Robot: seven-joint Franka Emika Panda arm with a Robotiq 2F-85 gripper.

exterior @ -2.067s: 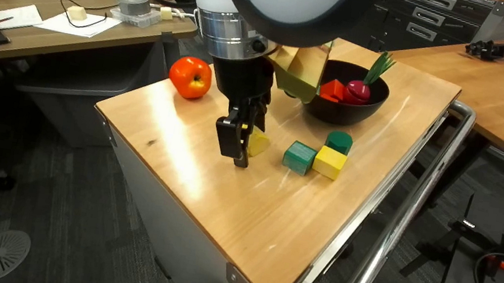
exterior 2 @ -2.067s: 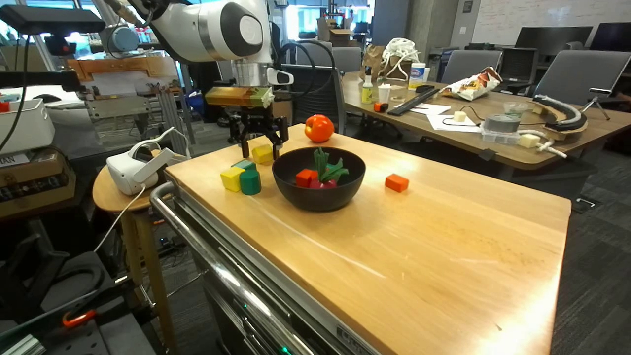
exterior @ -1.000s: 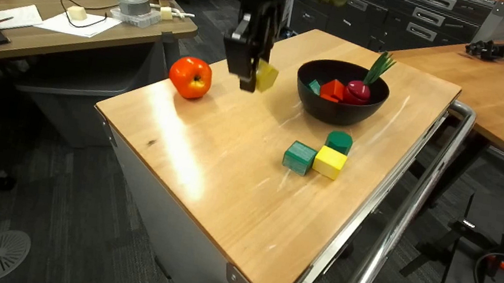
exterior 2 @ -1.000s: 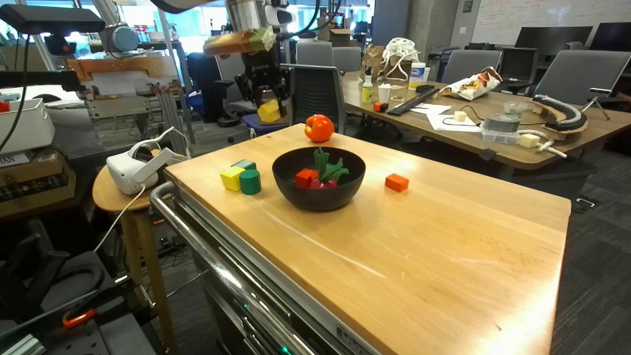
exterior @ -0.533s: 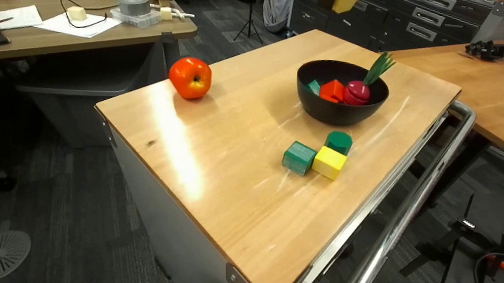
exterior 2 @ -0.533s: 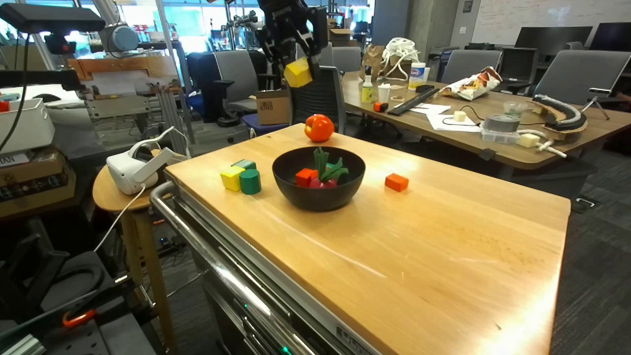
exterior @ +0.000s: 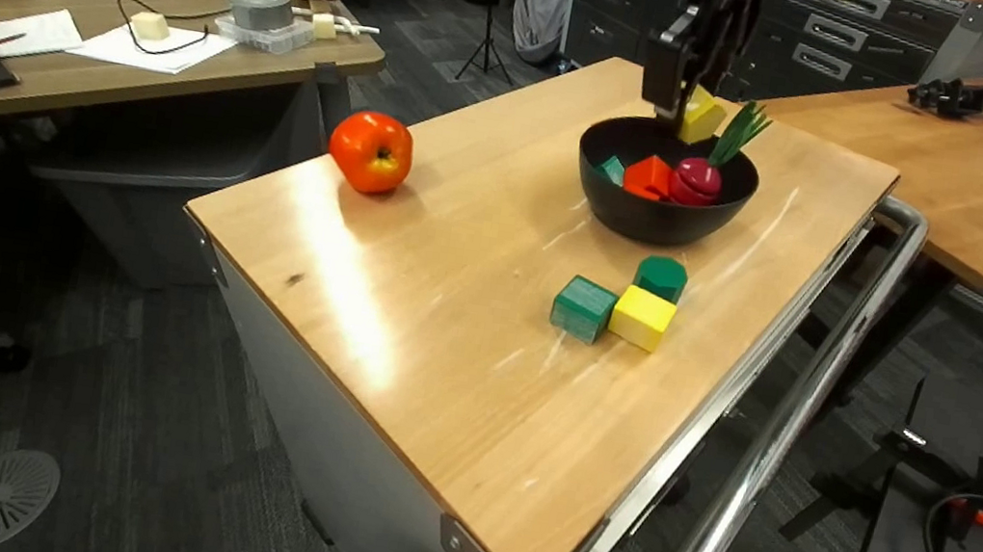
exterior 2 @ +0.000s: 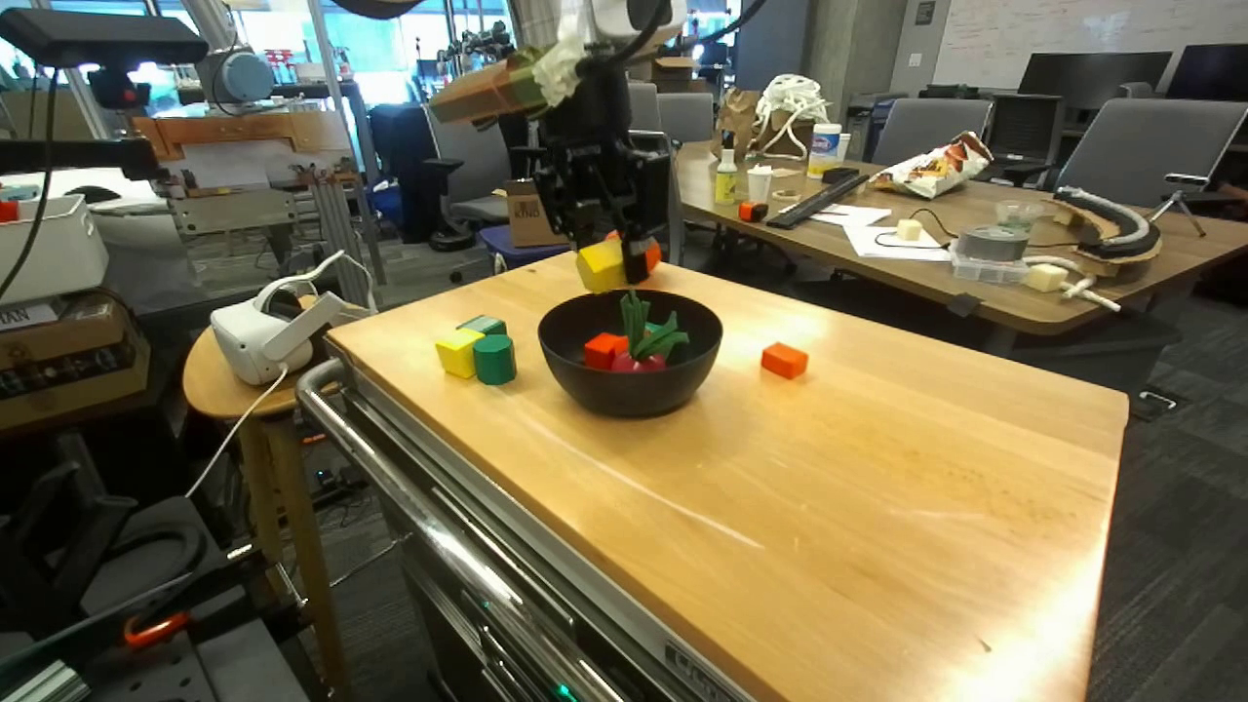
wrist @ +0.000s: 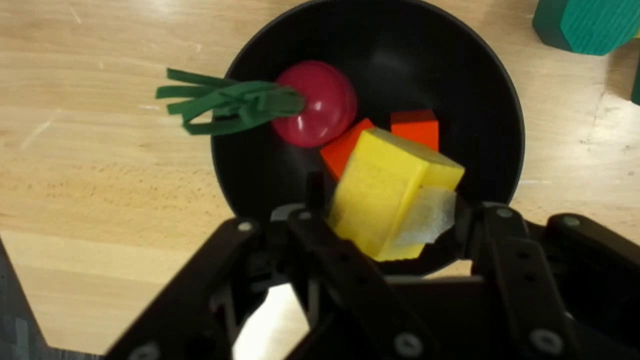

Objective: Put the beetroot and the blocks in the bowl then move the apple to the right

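- Beetroot [wrist: 325, 112] lies inside the bowl [wrist: 490, 115], tilted. In the wrist view its long axis goes across: the round body is at right, and the stalks [wrist: 245, 105] point to the left, over the rim.
- Seen in an exterior view, these stalks [exterior: 739, 136] rise above the rim and lean to the right.
- Yellow block [wrist: 377, 190] is above the bowl, held askew; which of its sides is the longest, I cannot tell.
- Gripper [wrist: 389, 205] has its fingers on two opposite sides of this block, pinching it.
- Beetroot's body is dark red, smooth, with small shines; the stalks look like flat green strips.
- Red pieces [wrist: 417, 132] lie close by the beetroot, partly covered by the yellow block in the wrist view; whether one block or two, it is not clear.
- Green block [exterior: 612, 169] in the bowl shows only a small part.
- Apple [exterior: 371, 152], round and red-orange, stands on the table [exterior: 445, 328], well apart from the bowl; in an exterior view it [exterior 2: 654, 255] is mostly hidden behind the gripper and the yellow block.
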